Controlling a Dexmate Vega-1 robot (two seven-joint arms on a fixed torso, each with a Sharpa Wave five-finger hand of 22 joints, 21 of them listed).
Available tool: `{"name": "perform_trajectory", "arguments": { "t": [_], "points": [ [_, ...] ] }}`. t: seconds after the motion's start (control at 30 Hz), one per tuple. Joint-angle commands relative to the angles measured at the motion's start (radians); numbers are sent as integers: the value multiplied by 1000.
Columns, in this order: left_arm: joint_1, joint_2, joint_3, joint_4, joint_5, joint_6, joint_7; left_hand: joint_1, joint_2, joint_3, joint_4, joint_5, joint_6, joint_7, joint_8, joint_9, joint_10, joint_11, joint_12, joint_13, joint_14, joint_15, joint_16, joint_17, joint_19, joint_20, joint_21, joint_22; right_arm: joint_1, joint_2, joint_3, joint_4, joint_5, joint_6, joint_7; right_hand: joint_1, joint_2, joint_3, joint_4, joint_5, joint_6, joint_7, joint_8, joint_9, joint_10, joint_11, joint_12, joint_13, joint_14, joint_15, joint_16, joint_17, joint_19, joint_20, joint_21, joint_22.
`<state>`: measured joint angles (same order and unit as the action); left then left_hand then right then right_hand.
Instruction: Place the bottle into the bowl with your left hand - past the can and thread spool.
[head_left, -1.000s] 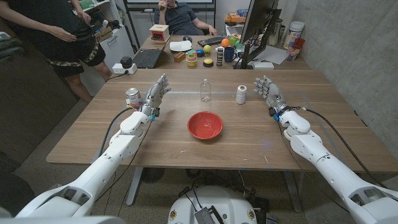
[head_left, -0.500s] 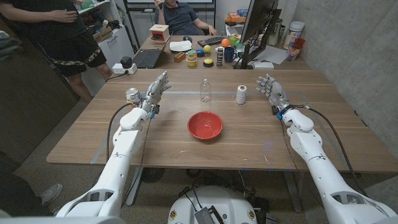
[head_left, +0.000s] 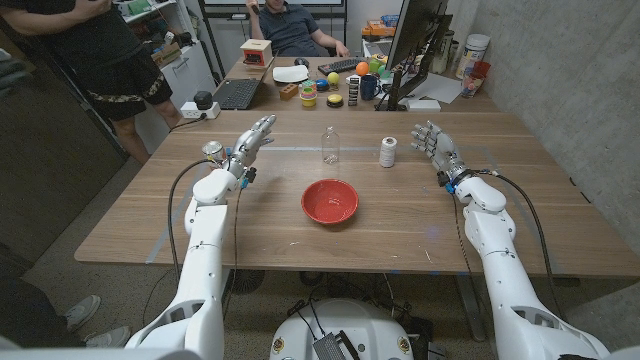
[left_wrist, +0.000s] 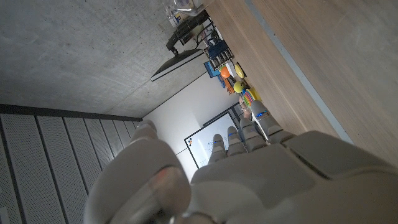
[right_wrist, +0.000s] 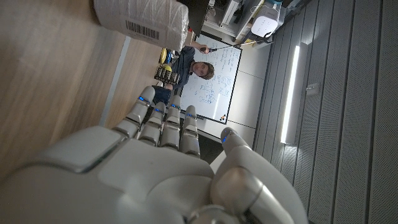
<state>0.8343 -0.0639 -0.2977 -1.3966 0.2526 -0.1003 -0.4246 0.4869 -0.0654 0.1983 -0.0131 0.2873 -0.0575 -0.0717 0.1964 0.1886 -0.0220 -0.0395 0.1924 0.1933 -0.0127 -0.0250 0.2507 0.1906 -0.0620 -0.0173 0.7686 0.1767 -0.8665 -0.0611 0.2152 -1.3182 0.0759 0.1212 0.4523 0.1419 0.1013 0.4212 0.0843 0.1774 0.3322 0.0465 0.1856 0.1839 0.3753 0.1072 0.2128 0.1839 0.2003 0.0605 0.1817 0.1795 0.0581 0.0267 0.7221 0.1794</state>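
Head view: I take the red bowl (head_left: 330, 201) as my landmark, mid-table. The clear bottle (head_left: 330, 145) stands upright directly beyond the bowl, apart from it. The white thread spool (head_left: 388, 152) stands beyond the bowl and to its right, near the bottle but not touching. The can (head_left: 212, 152) sits beyond the bowl and well to its left, partly hidden behind my left hand (head_left: 250, 146). That hand holds nothing, fingers extended and apart, reaching past the can toward the bottle's side. My right hand (head_left: 434, 148) is also empty with fingers spread, right of the bowl, just past the spool. Beyond the wooden table (head_left: 150, 215) stand a second desk with a laptop (head_left: 238, 93), a monitor (head_left: 415, 40) and two people.

Left wrist view: palm side of the left hand (left_wrist: 249, 180), fingers straight, gripping nothing; wooden tabletop beside it.

Right wrist view: right hand (right_wrist: 155, 168), fingers straight and empty; the thread spool (right_wrist: 142, 18) stands ahead of the fingertips.
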Motion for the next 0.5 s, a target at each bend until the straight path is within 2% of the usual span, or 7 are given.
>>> {"name": "perform_trajectory", "arguments": {
  "t": [0.03,0.1,0.2,0.5],
  "points": [
    [-12,-77,-52,-49,275,-62,-42,44,-28,-1,-33,7,3,7,12,5,14,-6,7,3,24,-7,1,-1,32,7,2,2,17,101,113,-5,-96,2,90,-3,-3,0,3,4,9,1,7,5,6,-4,6,5,5,0,5,1,10,-3,-2,1],
    [-13,-79,-53,-44,295,-90,-35,71,-40,-1,-51,11,8,6,15,5,25,-14,10,3,31,-11,-1,-2,49,5,3,1,20,106,119,-3,-102,-1,101,-3,-3,0,3,4,9,2,7,5,5,-4,5,5,5,1,5,1,10,-3,-3,1],
    [-15,-82,-48,-50,327,-110,-39,127,-57,1,-85,20,24,-16,22,5,42,-21,13,2,51,-12,-2,-3,84,4,3,0,23,113,127,-1,-116,2,109,-4,-3,0,3,4,9,2,7,5,7,-3,6,5,4,2,4,1,10,-2,-3,1],
    [-22,-94,-41,-64,417,-125,-18,198,-62,9,-120,31,13,-34,17,5,34,-42,6,2,59,-12,-11,-3,97,14,-8,-1,35,128,151,12,-132,11,133,-6,-5,-2,4,4,9,4,7,5,5,-2,5,5,4,2,4,1,10,-2,-6,1]
  ]
}}
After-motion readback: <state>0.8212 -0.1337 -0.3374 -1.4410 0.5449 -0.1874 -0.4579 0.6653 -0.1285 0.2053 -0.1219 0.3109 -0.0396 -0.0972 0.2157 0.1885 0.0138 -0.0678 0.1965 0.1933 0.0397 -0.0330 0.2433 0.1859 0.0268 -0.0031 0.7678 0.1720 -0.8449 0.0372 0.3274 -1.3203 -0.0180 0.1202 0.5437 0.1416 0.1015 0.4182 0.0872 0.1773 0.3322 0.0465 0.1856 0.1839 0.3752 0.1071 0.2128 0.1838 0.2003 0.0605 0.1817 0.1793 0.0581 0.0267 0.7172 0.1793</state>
